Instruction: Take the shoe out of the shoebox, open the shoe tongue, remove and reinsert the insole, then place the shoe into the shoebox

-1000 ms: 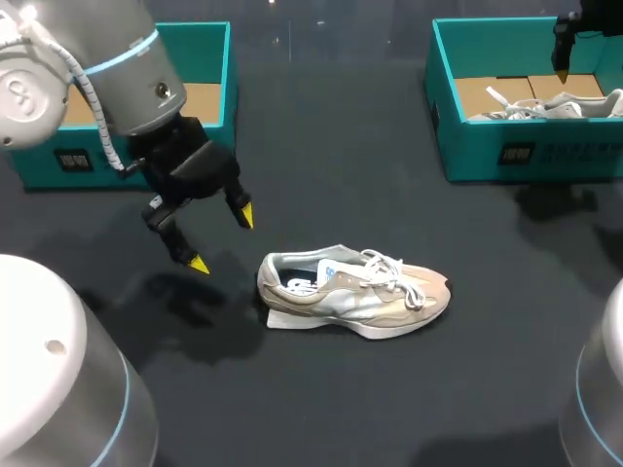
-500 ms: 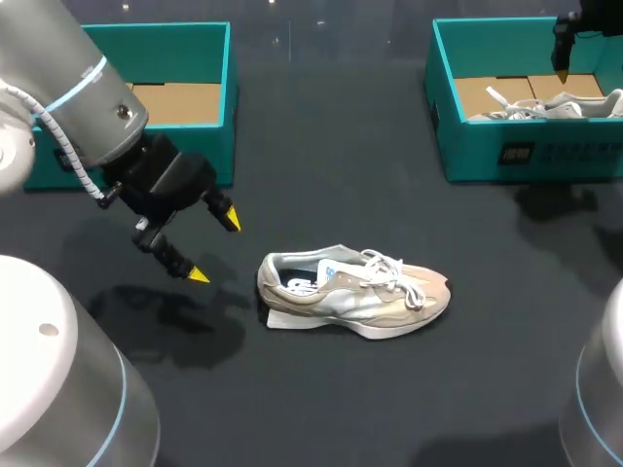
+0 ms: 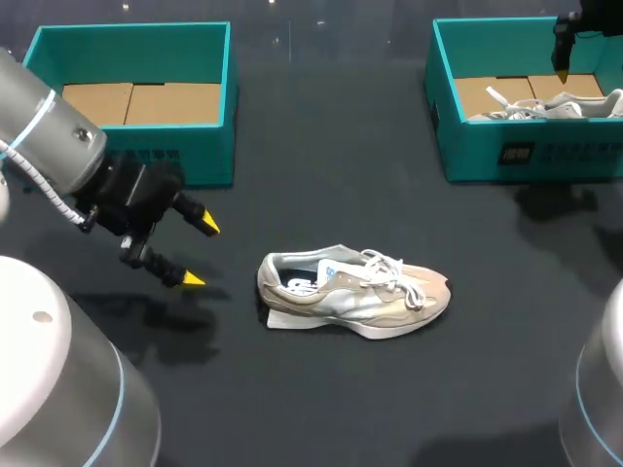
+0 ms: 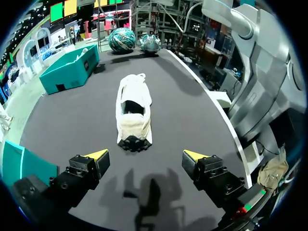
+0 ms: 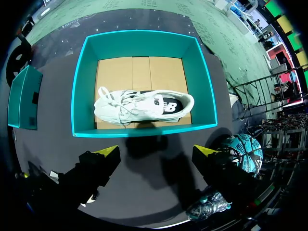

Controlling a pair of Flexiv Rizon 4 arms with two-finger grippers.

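So, table (image 3: 331,165): dark top is lying open across its middle and near edge, with wide free room on every side of the beige sneaker.
Left arm (image 3: 49,146): is coming in from the left edge, in front of the left shoebox.
Left shoebox (image 3: 195,161): teal, is sitting at the far left corner, its cardboard floor showing.
Right shoebox (image 3: 545,156): teal, is sitting at the far right corner, holding a white sneaker (image 5: 144,107) standing upright on its sole.
Beige sneaker (image 3: 355,292): is lying out of both boxes near the table's middle, upright on its sole, heel pointing toward the left gripper, well apart from it.
Left gripper (image 3: 201,253): is hovering over bare table, fingers spread wide and gripping nothing; in its wrist view (image 4: 145,154) the heel is lying straight ahead.
Right gripper (image 5: 156,151): is hanging above the right shoebox's near wall, fingers spread, empty.
Change: left gripper is pulling back from the sneaker toward the left edge, widening the gap; sneaker and right arm are staying put.
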